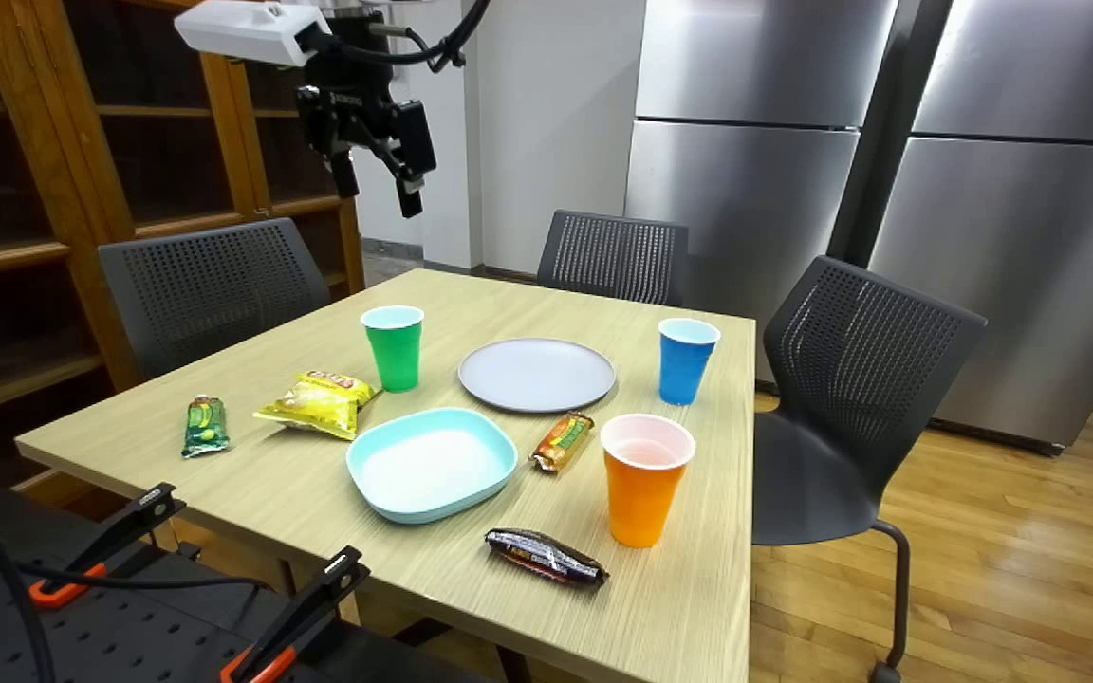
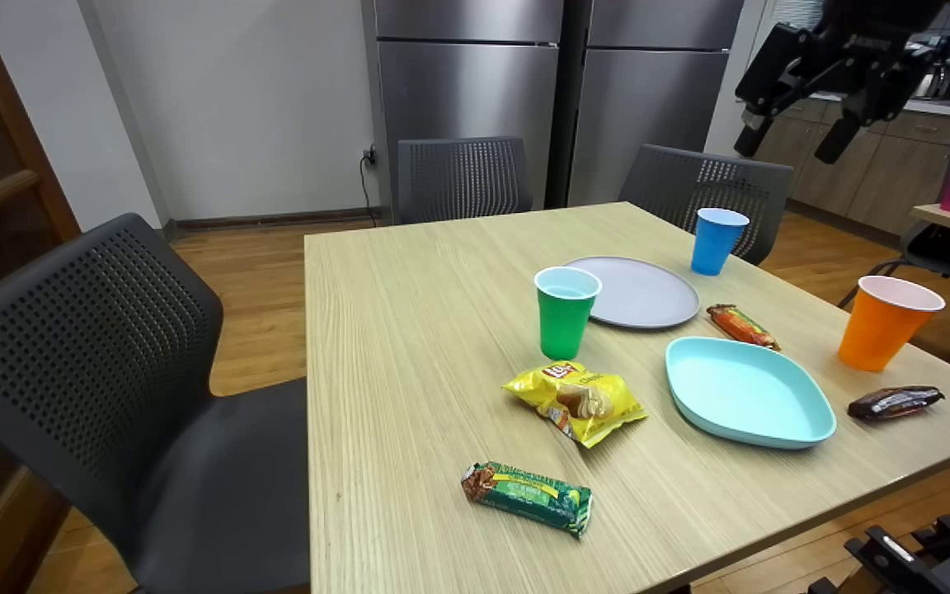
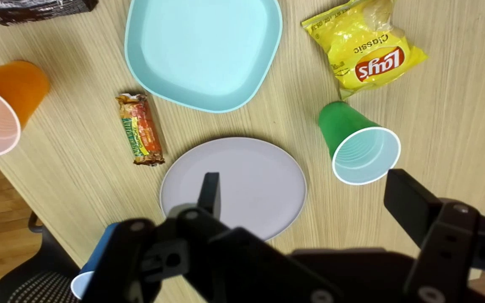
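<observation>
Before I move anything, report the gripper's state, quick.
Gripper: open, nothing between its jaws, raised above the table.

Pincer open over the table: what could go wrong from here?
The green plastic cup stands close beside the Lay's Classic chip bag, so the open pincer might tip the cup when reaching for either. The orange plastic cup and blue plastic cup stand near an edge of the table; a bump could knock one off. The gray plate lies flat, so its low rim may be hard to grip.
</observation>
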### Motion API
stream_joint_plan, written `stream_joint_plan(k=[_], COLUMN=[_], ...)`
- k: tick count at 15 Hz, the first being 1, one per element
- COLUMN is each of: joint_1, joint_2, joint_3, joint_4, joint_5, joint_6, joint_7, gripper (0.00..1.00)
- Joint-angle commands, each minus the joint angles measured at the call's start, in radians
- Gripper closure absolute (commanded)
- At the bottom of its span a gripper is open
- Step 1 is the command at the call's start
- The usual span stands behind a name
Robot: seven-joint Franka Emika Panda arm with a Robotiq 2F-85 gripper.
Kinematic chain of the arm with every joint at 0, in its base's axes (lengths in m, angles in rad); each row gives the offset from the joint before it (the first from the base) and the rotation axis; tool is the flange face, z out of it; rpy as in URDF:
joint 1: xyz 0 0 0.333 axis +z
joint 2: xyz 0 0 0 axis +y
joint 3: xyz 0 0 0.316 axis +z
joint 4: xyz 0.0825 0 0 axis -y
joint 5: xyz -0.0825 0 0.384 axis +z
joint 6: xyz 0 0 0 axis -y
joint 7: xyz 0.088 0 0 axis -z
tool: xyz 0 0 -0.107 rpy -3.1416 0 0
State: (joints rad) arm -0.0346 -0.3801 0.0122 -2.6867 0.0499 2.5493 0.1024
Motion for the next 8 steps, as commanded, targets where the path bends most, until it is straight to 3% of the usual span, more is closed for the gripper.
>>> stream_joint_plan(k=[1,8], joint_1=[-0.005,0.002], joint_2=[0.12,0.29], joint_3=[-0.007,0.003], joint_4=[0.089,0.23], joint_5=[-0.002,-0.026], joint_6=[0.018,0.03], joint_7=[0.011,0.04], gripper=[0.0,0.0])
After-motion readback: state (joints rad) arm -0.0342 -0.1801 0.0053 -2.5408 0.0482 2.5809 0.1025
